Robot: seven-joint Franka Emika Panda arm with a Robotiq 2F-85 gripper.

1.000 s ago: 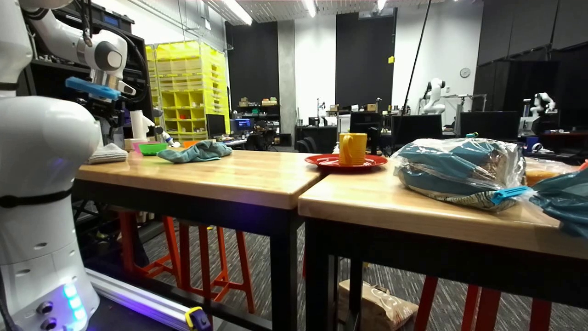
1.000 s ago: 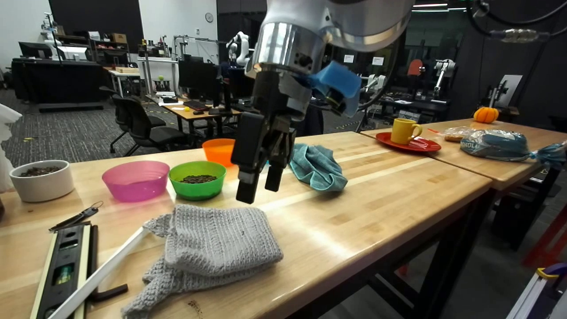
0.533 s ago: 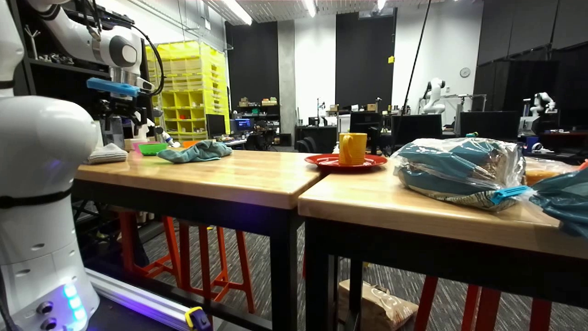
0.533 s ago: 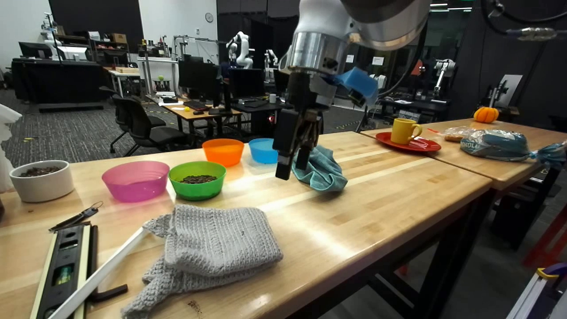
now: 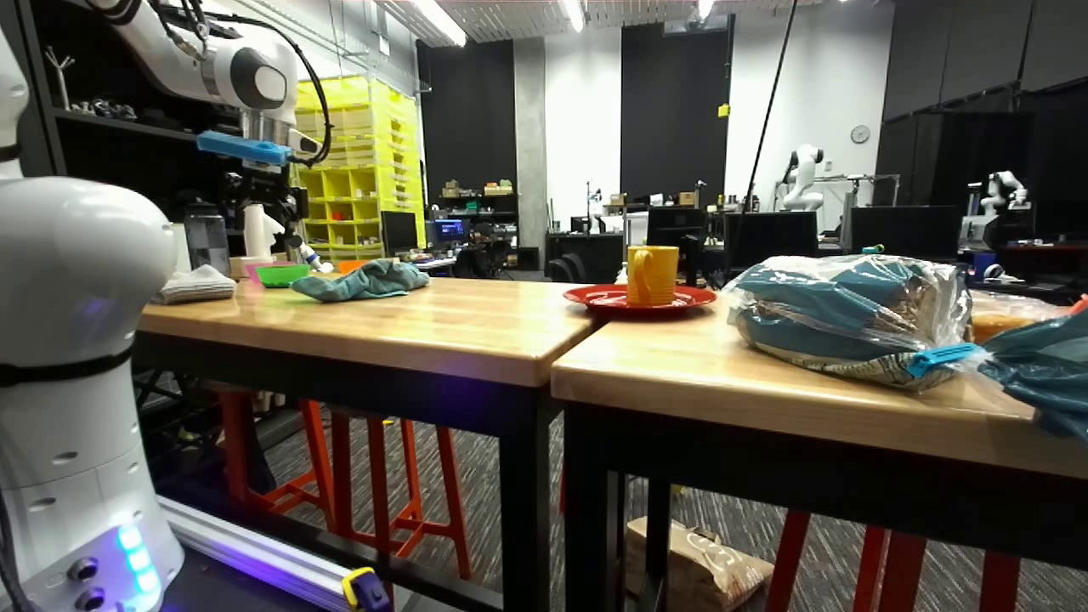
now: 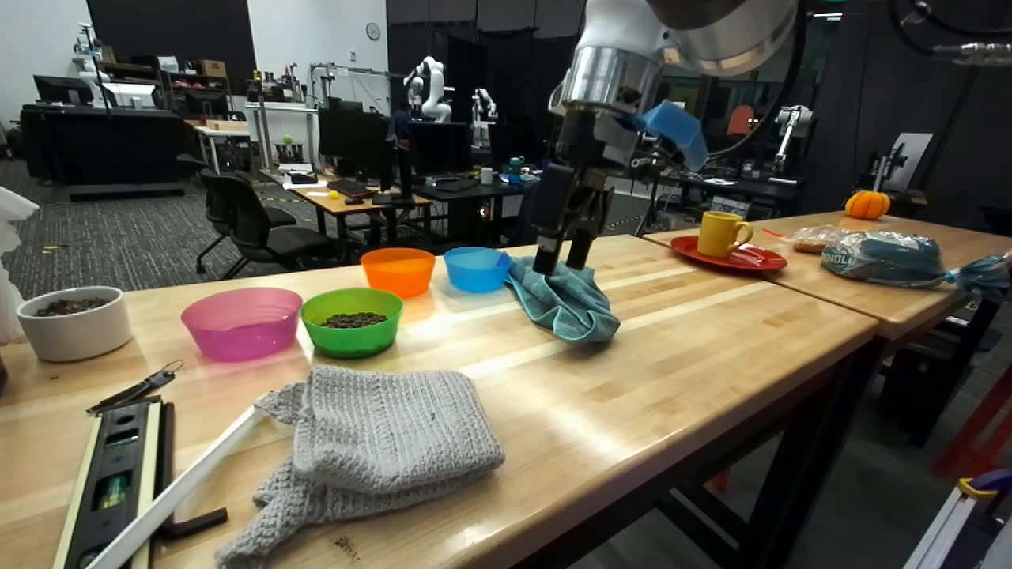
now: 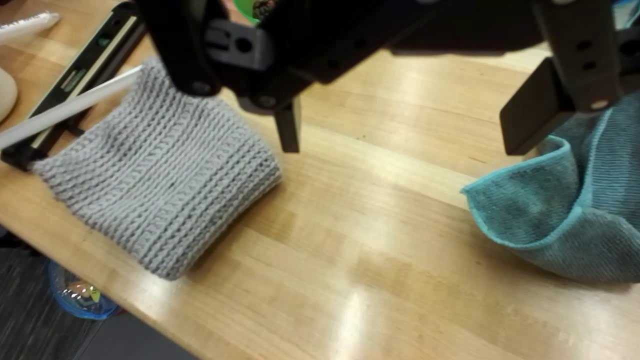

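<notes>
Gripper [image 7: 409, 122]: one, empty, fingers spread wide, hanging above the table [image 6: 696, 363]. In the wrist view, one finger [image 7: 527, 115] shows against the teal cloth [image 6: 581, 316], the other finger [image 7: 288, 130] against the wood; no contact can be made out.

Teal cloth: one, crumpled, nearest thing to the gripper; lies toward the table's long edge away from the robot base [image 5: 76, 408], just beside the blue bowl [image 6: 477, 271].

Grey cloth [image 6: 403, 427]: one, folded, toward the long edge on the robot base's side.

White stick [image 6: 182, 482]: one, crossing over the level [image 6: 111, 474], its tip meeting the grey cloth.

Orange bowl [image 6: 398, 273]: near the blue one. Green bowl [image 6: 352, 340]: holding dark pellets [image 6: 353, 319]. Pink bowl [image 6: 241, 324]: beside the green.

Cup [image 6: 718, 235]: one, yellow, upright on the red plate [image 6: 763, 259], by the short edge where a second table [image 5: 663, 357] adjoins.

Hazards, as judged:
- Off-centre descent: one finger could press the teal cloth and the other strike wood, because the cloth lies under one side only.
- Knocked bowl: a low sweep toward the bowls' long edge could tip the blue bowl, since it stands close by the cloth.
- Slipping fold: a pinch on a loose corner could pull free, the fabric being soft.
- Dragged cloth: low travel toward the robot base's side could catch the grey folds and shift the white stick.
</notes>
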